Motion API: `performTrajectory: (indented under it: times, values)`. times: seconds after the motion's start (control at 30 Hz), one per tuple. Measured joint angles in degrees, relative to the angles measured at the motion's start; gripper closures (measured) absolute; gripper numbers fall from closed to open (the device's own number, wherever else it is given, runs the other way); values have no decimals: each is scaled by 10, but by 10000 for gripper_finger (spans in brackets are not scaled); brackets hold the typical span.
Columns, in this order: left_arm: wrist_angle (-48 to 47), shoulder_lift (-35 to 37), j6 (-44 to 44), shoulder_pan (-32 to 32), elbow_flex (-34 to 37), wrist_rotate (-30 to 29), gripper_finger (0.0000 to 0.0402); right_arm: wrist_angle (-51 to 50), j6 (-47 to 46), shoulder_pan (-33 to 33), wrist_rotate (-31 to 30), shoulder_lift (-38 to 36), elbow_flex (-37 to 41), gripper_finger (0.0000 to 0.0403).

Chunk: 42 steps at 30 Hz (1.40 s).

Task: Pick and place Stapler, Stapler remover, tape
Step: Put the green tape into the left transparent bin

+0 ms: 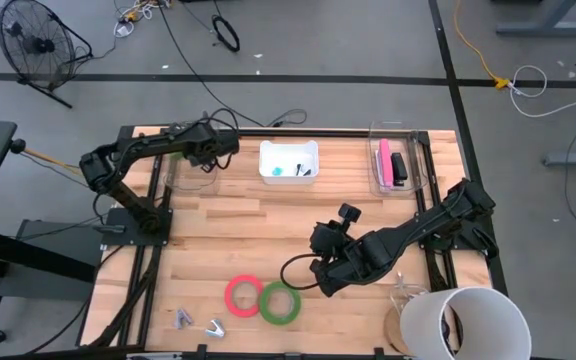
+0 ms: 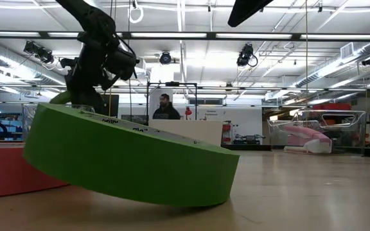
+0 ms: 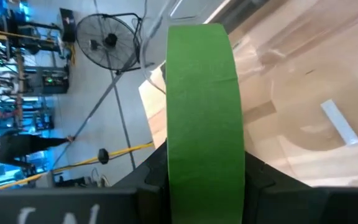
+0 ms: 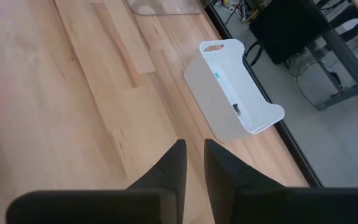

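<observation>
My left gripper (image 1: pixel 180 154) is at the table's far left, shut on a green tape roll (image 3: pixel 204 93) above a clear container (image 1: pixel 186 172). It also shows in the low view (image 2: pixel 98 61). My right gripper (image 1: pixel 320 272) hovers over the table's middle, with its fingers almost together (image 4: pixel 195 155) and nothing between them. A red-pink tape roll (image 1: pixel 242 294) lies flat near the front edge. A second green roll (image 1: pixel 280 302) is tilted, with one edge resting on the red-pink roll (image 2: pixel 5 170). Two staple removers (image 1: pixel 198 322) lie at the front left. A pink stapler (image 1: pixel 385 160) lies in a clear bin. My left gripper pinches the green roll across its width, one finger (image 3: pixel 155 186) on each flat side, at the part of the ring nearest the wrist (image 3: pixel 204 180). The fingers come at a downward slant, pointing toward the table's far left. The roll is held at a slant, lifted clear above the clear container.
A white bin (image 1: pixel 288 162) stands at the far middle. A clear bin (image 1: pixel 400 160) at the far right also holds a dark stapler. A white bucket (image 1: pixel 463 325) stands at the front right corner. A person (image 2: pixel 166 108) stands in the room beyond the table.
</observation>
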<state>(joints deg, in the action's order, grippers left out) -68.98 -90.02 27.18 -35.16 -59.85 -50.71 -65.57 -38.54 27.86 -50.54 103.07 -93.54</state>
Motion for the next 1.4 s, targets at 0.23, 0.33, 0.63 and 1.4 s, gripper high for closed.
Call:
performTrajectory:
  times: [0.23, 0.33, 0.63, 1.4]
  values:
    - [23, 0, 0, -2, 0, 10, 209, 0, 0, 0, 0, 0, 0, 348]
    - [29, 0, 0, -2, 0, 20, 166, 0, 0, 0, 0, 0, 0, 348]
    - [32, 0, 3, -2, 0, 36, 158, 0, 0, 0, 0, 0, 0, 348]
    - [-50, 26, -71, 110, -114, 207, 223, 151, 99, 19, 366, 23, 0, 348]
